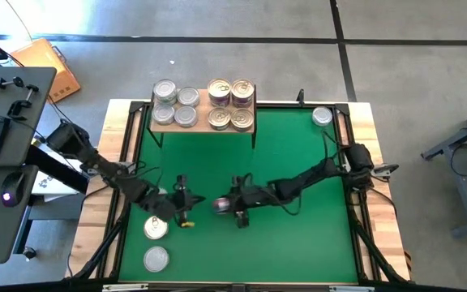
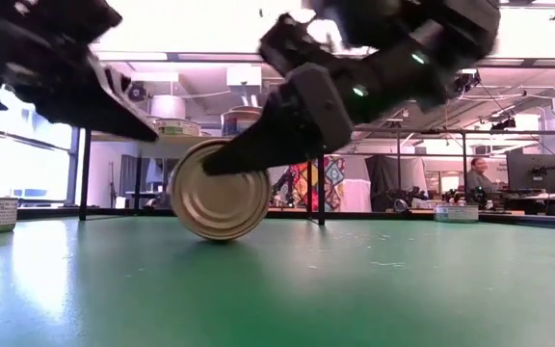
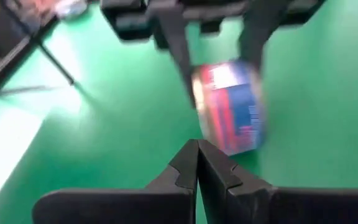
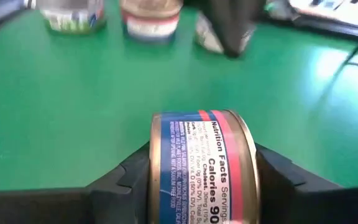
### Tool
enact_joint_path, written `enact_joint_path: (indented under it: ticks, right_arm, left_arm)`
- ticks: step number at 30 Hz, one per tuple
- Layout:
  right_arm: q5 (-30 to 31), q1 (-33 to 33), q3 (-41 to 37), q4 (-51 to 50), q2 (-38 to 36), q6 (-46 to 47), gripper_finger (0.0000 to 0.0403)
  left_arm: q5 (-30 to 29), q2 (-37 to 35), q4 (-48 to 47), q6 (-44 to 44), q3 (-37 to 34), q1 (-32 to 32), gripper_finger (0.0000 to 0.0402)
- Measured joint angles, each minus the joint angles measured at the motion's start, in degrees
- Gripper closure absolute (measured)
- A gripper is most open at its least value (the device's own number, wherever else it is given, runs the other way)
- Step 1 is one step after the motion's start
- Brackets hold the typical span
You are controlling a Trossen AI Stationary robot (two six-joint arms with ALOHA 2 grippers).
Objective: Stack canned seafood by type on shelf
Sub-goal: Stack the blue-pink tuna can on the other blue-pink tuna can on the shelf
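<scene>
Cans on mat: two short round silver-lidded tins (image 1: pixel 156 229) near left front corner of green mat (image 1: pixel 298 162).
Left gripper (image 1: pixel 186 200): fingers clenched together, holding nothing.
Tipped tin: blue-and-red-labelled gold-rimmed can (image 4: pixel 202 163) on edge, mid-mat.
Right gripper (image 4: pixel 202 186): fingers (image 4: pixel 124 177) straddling tipped tin, gripping it.
Shelf: small light-wood board on black legs (image 1: pixel 203 123), silver tins left, gold-lidded tins right.

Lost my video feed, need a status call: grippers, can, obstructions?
Right gripper gripping the blue-and-red-labelled round tin, tipped on edge mid-mat. Left gripper shut, empty, facing it. Nothing blocking the light-wood shelf.
</scene>
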Motion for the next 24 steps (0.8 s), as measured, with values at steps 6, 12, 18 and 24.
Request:
enact_joint_path:
  ticks: [6,12,18,24]
  right_arm:
    - [10.47,2.96,-10.12,26.94,-0.98,-0.3,0.0226]
    - [12.76,4.69,-13.81,40.62,-0.99,-2.77,0.0226]
    - [12.58,5.78,-14.6,45.03,-1.58,-4.8,0.0226]
    - [13.77,5.81,-14.55,46.42,-2.04,-5.72,0.0226]
  left_arm:
    - [0.32,-0.04,8.23,7.47,0.04,-2.28,0.0385]
    - [3.11,0.03,15.1,11.15,0.04,-0.76,0.0281]
    - [3.2,0.42,15.26,10.77,0.03,2.14,0.0154]
    - [4.86,2.81,19.61,7.55,-0.02,4.62,0.0108]
